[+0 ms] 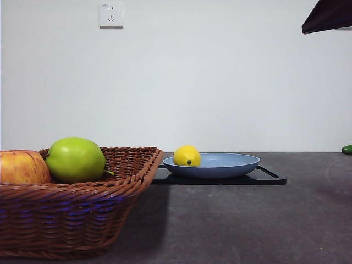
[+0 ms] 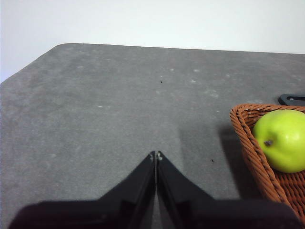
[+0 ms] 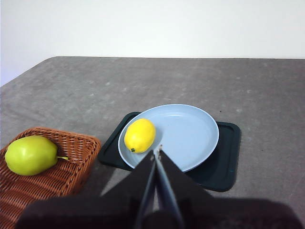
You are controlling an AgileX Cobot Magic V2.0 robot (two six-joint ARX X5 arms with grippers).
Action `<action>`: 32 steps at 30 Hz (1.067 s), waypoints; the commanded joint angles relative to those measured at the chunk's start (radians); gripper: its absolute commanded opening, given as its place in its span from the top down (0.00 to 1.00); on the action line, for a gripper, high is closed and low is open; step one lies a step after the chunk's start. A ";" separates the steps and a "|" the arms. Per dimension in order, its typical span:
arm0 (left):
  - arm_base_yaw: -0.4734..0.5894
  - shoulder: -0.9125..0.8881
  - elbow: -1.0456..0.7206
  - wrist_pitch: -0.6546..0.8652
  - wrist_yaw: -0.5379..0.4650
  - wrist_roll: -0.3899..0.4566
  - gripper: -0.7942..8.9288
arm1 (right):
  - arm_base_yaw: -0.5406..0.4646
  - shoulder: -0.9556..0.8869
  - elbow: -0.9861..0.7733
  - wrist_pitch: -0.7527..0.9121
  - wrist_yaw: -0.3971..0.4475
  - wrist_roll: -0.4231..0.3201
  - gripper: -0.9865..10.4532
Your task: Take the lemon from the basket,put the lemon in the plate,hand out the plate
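The yellow lemon [image 1: 187, 155] lies in the light blue plate [image 1: 231, 163], at its side toward the basket; it also shows in the right wrist view [image 3: 139, 135] on the plate [image 3: 190, 131]. The brown wicker basket [image 1: 66, 214] stands near at the left. My right gripper [image 3: 157, 150] is shut and empty, raised high, short of the plate and to its right; its arm shows as a dark tip [image 1: 328, 15] at the top right. My left gripper [image 2: 156, 155] is shut and empty over bare table beside the basket [image 2: 257, 157].
A green pear [image 1: 75, 159] and a red-yellow apple [image 1: 22, 167] lie in the basket. The plate rests on a flat black tray [image 1: 272, 178]. A green object [image 1: 347, 149] shows at the right edge. A wall socket [image 1: 111, 15] is behind.
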 commanded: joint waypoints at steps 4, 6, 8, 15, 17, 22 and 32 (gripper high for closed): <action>0.003 -0.003 0.000 0.004 -0.003 0.013 0.91 | 0.006 0.003 0.010 0.009 0.004 0.009 0.91; 0.003 -0.003 0.000 0.004 -0.003 0.013 0.91 | 0.006 0.003 0.010 0.009 0.004 0.009 0.91; 0.003 -0.003 0.000 0.004 -0.003 0.013 0.91 | 0.006 0.003 0.010 0.009 0.004 0.009 0.91; 0.003 -0.003 0.000 0.004 -0.003 0.013 0.91 | 0.006 0.003 0.010 0.008 0.004 0.008 0.91; 0.003 -0.003 0.000 0.004 -0.003 0.013 0.91 | 0.006 0.003 0.010 0.008 0.004 0.009 0.91; 0.003 -0.003 0.000 0.004 -0.003 0.013 0.91 | 0.003 -0.018 0.009 -0.005 0.019 -0.092 0.91; 0.003 -0.003 0.000 0.004 -0.003 0.013 0.91 | -0.263 -0.360 -0.178 -0.062 -0.112 -0.196 0.91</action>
